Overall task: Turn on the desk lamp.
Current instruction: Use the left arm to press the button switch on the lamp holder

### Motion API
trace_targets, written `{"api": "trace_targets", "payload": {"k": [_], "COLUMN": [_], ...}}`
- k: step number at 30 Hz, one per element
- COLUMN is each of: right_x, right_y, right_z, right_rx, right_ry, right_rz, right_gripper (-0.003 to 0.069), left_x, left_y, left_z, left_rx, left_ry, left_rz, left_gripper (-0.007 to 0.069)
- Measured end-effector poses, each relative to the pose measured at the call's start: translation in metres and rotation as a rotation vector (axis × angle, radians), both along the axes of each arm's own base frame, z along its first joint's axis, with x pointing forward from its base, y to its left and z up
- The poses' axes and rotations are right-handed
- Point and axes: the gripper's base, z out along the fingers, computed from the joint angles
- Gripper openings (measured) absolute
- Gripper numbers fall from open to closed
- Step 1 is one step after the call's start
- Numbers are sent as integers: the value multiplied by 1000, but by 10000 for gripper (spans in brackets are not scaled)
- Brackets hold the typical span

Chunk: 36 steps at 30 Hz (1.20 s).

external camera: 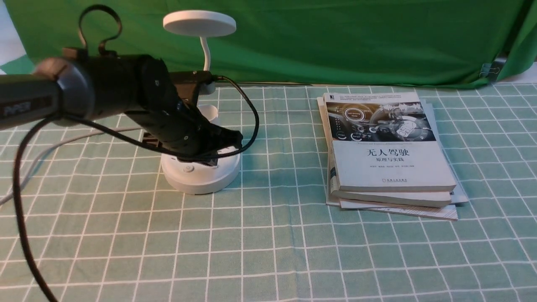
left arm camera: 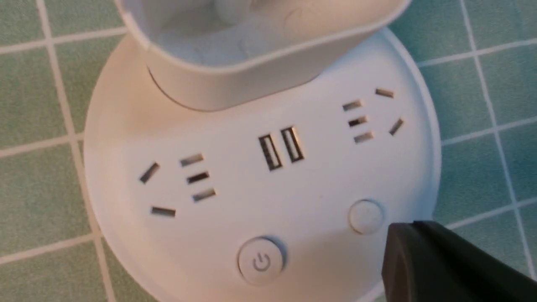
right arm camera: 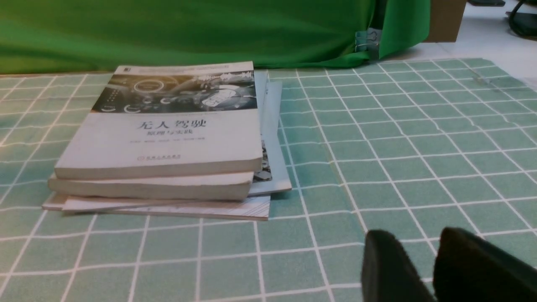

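The white desk lamp stands at the back left, with its flat disc head (external camera: pixel 199 23) on a thin gooseneck (external camera: pixel 206 54) and a round base (external camera: pixel 201 176). My left gripper (external camera: pixel 235 136) hangs low over the base, shut and empty. In the left wrist view the base (left arm camera: pixel 235 209) shows sockets, a cup-shaped holder (left arm camera: pixel 251 63), a power button (left arm camera: pixel 261 261) and a plain round button (left arm camera: pixel 366 216). The left gripper's tip (left arm camera: pixel 413 226) sits right beside the plain button, at the base's rim. My right gripper (right arm camera: pixel 426 247) is empty above the cloth, its jaws a narrow gap apart.
A stack of books (external camera: pixel 390 155) lies right of the lamp and also shows in the right wrist view (right arm camera: pixel 163 138). A green checked cloth (external camera: pixel 272 243) covers the table. A green backdrop (external camera: pixel 335 37) hangs behind. A grey cord (external camera: pixel 63 144) trails left from the lamp.
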Motion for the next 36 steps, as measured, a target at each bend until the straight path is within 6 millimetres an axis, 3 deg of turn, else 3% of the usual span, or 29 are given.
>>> {"api": "trace_targets", "payload": {"k": [5, 14, 26, 36], "right_x": [0, 0, 0, 0], "right_y": [0, 0, 0, 0], "right_z": [0, 0, 0, 0], "right_rx": [0, 0, 0, 0], "right_ry": [0, 0, 0, 0], "right_rz": [0, 0, 0, 0], "right_gripper": [241, 241, 241, 241], "left_x": [5, 10, 9, 12], "left_y": [0, -1, 1, -1], "left_z": [-11, -8, -29, -24], "left_rx": [17, -6, -41, -38], "left_ry": [-11, -78, -89, -105], "left_rz": [-2, 24, 84, 74], "left_gripper": [1, 1, 1, 1]}}
